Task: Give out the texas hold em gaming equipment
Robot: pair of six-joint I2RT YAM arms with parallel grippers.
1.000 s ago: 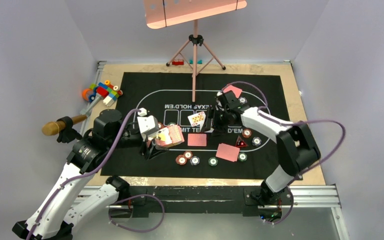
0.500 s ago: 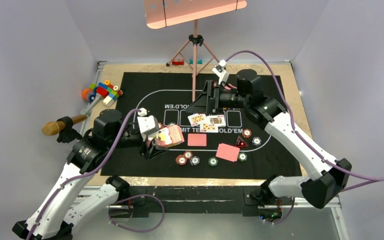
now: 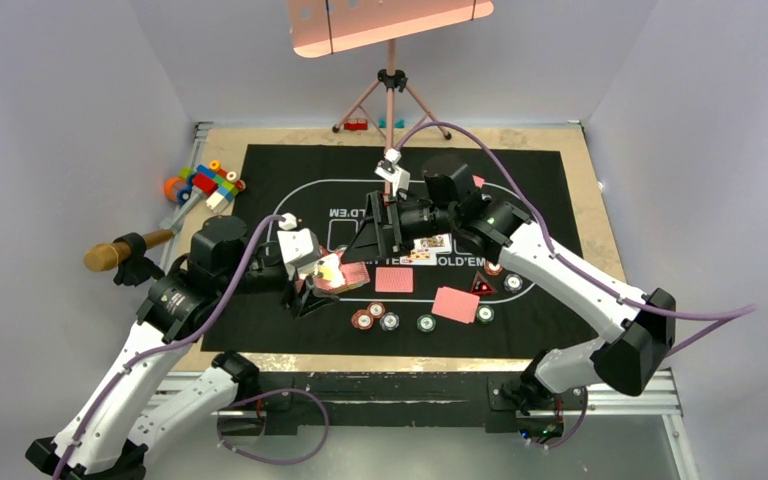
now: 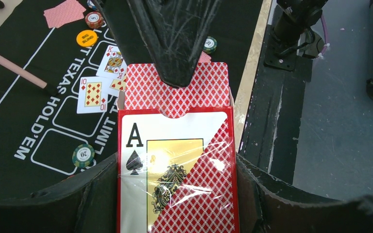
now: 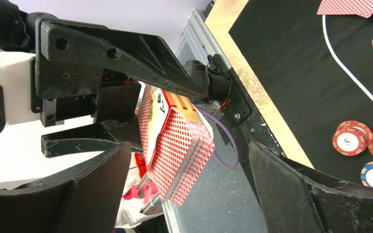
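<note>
Left gripper (image 3: 315, 288) is clamped on the card box (image 4: 177, 179), which fills the lower centre of the left wrist view. The box mouth is open and the red-backed deck (image 4: 143, 90) protrudes from it. Right gripper (image 5: 187, 153) has its jaws wide apart and carries nothing. In its own view the deck lies between the two fingers and clear of both. In the left wrist view one of its fingers (image 4: 175, 39) overlaps the top card from above; contact cannot be confirmed.

On the black mat (image 3: 280, 170), face-up cards (image 3: 425, 247) lie at mid-frame of the top view. Two face-down cards (image 3: 394, 280) and the chips (image 3: 375, 320) lie just below them.

Assessment: the step in hand appears to be drawing the next card from the held deck.

Recommendations:
- Hold the box steady, mouth toward the right arm.
- Set one pad on the top card only and slide it out along the box's length.
- Close only once a single edge is free; a deep bite risks taking several cards.
- Keep clear of the cards already laid.
</note>
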